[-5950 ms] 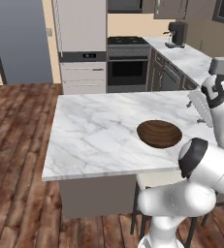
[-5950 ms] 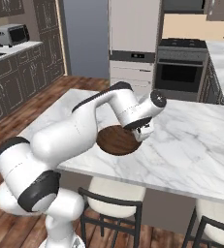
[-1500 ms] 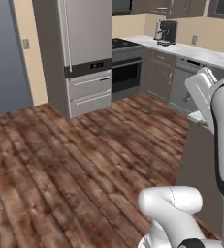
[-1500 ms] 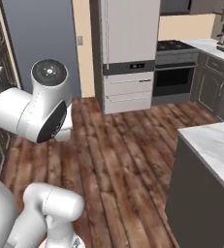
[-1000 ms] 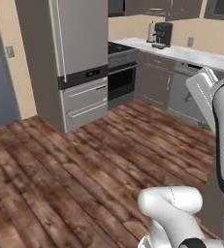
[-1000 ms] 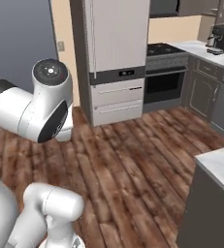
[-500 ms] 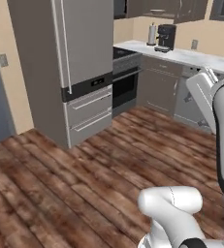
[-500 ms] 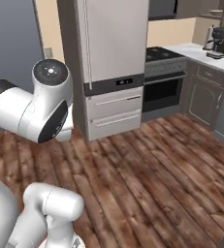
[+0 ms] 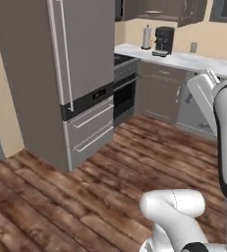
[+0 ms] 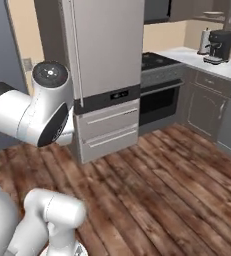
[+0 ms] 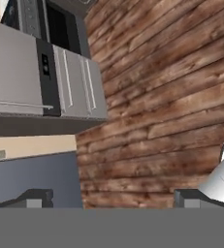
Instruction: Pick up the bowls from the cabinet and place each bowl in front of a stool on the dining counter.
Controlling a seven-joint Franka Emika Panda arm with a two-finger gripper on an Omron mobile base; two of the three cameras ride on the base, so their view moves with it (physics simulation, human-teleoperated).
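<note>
1. Evidently the step in hand is travel rather than handling: both base views look across a wood plank floor (image 9: 134,162) at a tall grey fridge-like unit (image 9: 80,74), so I judge the base is heading to fetch a bowl from the wall cabinet.

2. In the hand view the gripper (image 11: 111,197) shows its two dark finger tips (image 11: 33,197) set well apart with only floor between them, so it is spread wide and carries nothing.

3. Up in the cabinet (image 9: 156,7) above the far counter (image 9: 184,58), the left base view shows a pale, shallow shape on the shelf that may be the cream bowl (image 9: 153,12); it is too small to be sure. The dining counter lies outside these pictures.

4. The next move, as I judge it, calls for bringing the base close to that far counter, then raising the arm high enough for the open fingers to reach the shelf.

5. The left base view gives the cabinet shelf, a coffee machine (image 9: 164,39) and a closed dishwasher door (image 9: 203,96).

6. The right base view gives the oven (image 10: 159,102) and stovetop more fully, with the arm's big joint at the left.

7. The hand view, rolled on its side, gives the fridge drawers and floor.
</note>
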